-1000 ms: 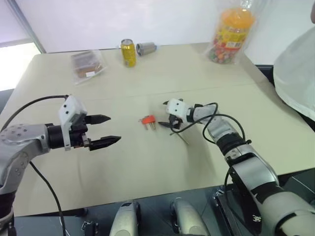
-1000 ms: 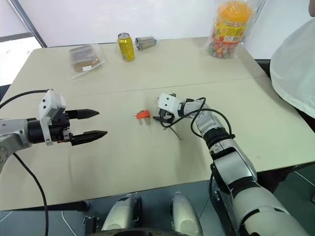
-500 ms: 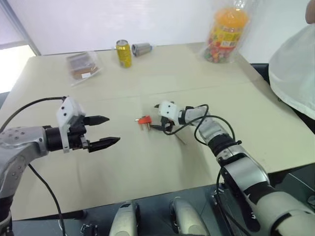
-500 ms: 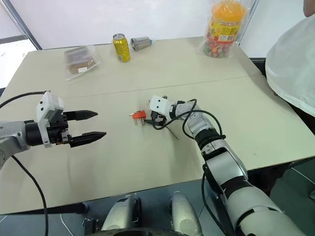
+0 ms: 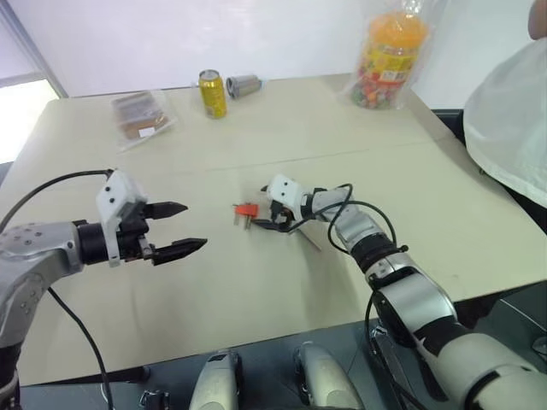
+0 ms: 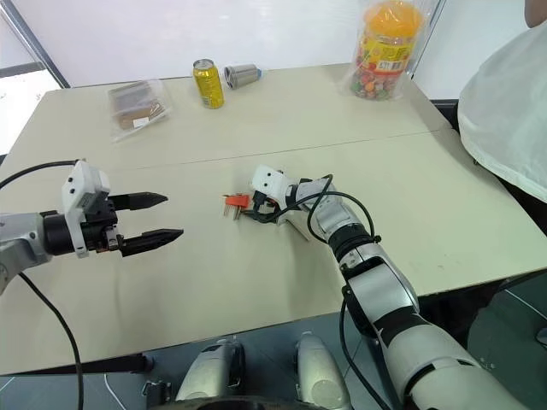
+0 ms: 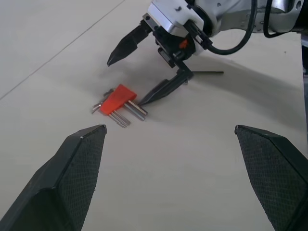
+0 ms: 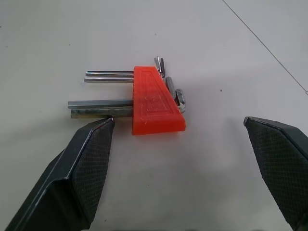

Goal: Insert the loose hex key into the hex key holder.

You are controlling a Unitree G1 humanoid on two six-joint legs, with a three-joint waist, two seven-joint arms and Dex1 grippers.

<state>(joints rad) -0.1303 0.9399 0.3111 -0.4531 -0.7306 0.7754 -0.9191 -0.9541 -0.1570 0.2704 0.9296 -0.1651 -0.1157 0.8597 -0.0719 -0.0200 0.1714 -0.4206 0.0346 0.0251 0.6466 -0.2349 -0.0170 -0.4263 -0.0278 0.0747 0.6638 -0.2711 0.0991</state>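
One fingertip of the wide-apart right pincer (image 7: 144,72) lies just beside the hex key holder (image 7: 117,99)

A beige counter (image 5: 256,282) is seen, with the red hex key holder (image 5: 247,210) lying near its middle and the loose hex key (image 5: 309,240) nearby. Along the far edge are set a yellow can (image 5: 213,93), a tipped metal cup (image 5: 244,84), a clear snack packet (image 5: 138,116) and a bagged candy jar (image 5: 390,53).

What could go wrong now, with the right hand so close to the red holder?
1. The open right hand has one fingertip at the keys of the hex key holder; closing could push the small block aside instead of gripping it.
2. The loose hex key lies flat on the table beneath the right wrist, so the arm may sweep it away.
3. The open left hand hangs apart, giving the holder no support.
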